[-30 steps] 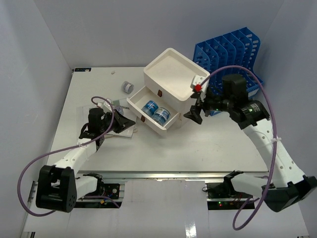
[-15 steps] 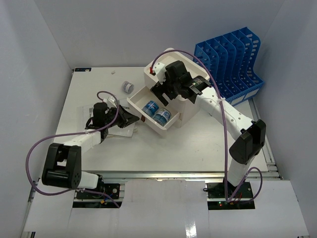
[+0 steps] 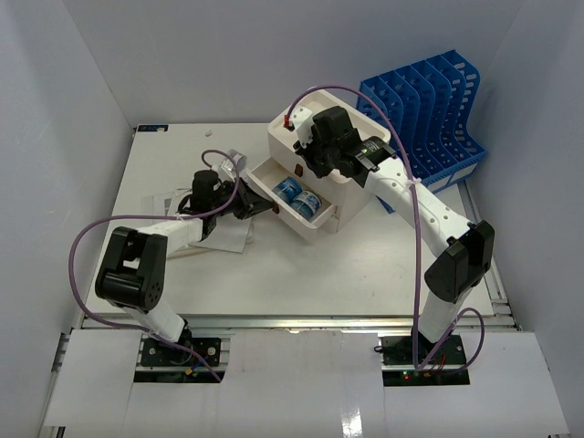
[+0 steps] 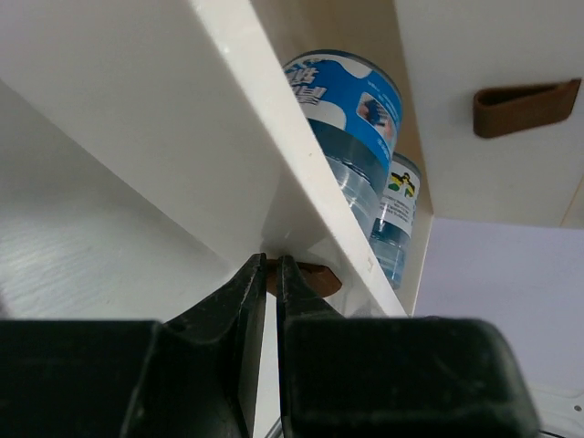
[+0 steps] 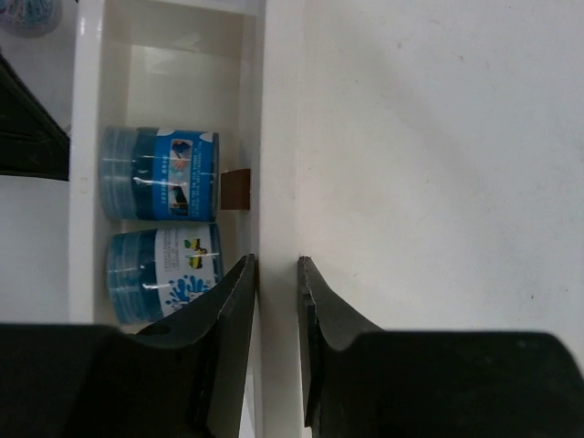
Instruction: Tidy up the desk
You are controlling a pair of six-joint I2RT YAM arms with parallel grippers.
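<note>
On the desk [image 3: 383, 265], the left gripper [image 4: 272, 265] pinches the mostly hidden brown handle [image 4: 312, 279] of the drawer [image 4: 210, 119]; the right gripper [image 5: 275, 265] clamps the box rim [image 5: 278, 109].

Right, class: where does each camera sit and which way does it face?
Top external: above and behind, looking down on the desk; both arms show.
Left wrist: low, facing the drawer handle; left gripper pinches it.
Right wrist: looking down on the drawer box; right gripper clamps its rim.
Shared: both wrists see the blue-labelled jars.
</note>
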